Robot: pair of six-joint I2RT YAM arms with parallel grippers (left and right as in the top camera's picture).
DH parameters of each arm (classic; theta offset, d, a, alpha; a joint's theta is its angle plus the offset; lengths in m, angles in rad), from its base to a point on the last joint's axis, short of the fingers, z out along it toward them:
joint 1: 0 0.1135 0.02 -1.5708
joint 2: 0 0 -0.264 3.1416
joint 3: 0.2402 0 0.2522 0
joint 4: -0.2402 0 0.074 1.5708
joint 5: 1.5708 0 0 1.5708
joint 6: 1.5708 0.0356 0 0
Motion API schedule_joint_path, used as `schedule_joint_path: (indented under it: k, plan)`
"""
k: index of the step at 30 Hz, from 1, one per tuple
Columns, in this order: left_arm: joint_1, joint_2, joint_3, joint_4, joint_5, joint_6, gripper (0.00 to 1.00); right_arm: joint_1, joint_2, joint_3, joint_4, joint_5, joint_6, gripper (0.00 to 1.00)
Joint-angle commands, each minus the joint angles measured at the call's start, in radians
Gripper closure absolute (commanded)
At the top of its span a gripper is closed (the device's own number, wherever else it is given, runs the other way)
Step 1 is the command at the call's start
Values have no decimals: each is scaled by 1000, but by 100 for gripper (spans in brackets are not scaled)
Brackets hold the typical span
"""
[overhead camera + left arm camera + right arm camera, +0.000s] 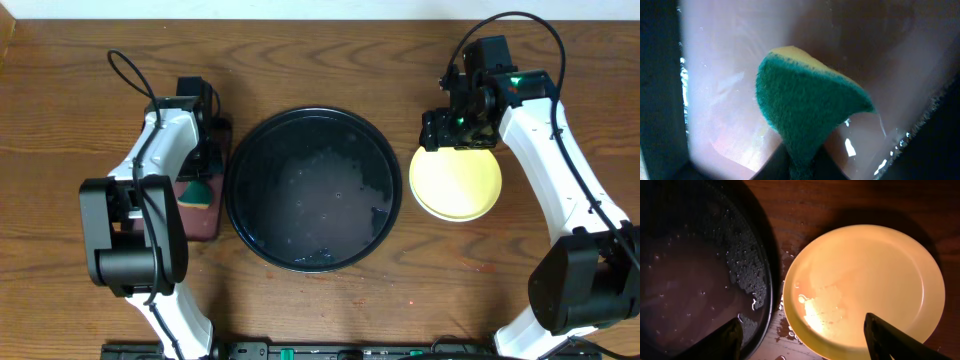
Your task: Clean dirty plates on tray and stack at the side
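Green sponge (805,110) over seemingly wet maroon tray (730,75)

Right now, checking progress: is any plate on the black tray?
No, the black tray holds no plate; the yellow plate sits beside it on the table.

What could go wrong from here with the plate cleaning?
The pale yellow round plate carries a wet film, so it could slip if the open right pincer grips it.
Droplets lie on the wooden table between it and the glossy black round tray; the plate might slide.
The green-and-yellow sponge pinched in the left pincer may drip.
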Motion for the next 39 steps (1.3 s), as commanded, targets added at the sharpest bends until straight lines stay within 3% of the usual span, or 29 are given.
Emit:
schedule_joint_path:
  k: [1,5,12,16,23,30,39]
  plan:
    - [5,-4,0,-8,-5,3,59,3,-16,19,0,6,-12,21]
    - [5,-31,37,-49,-6,4,29,3,-18,43,-16,6,-13,19]
    - [4,-181,184,-168,-5,-38,27,3,-18,181,-71,24,-20,15]
    - [4,-343,231,-156,-6,-110,26,2,-24,358,-158,106,-20,1]
    - [4,-524,231,-157,-6,-109,26,2,-96,613,-356,208,-19,1]
    - [4,-558,231,-157,-6,-109,26,3,-219,630,-355,46,45,1]
    - [4,-554,230,-157,-6,-109,26,2,-266,629,-435,105,-17,1]
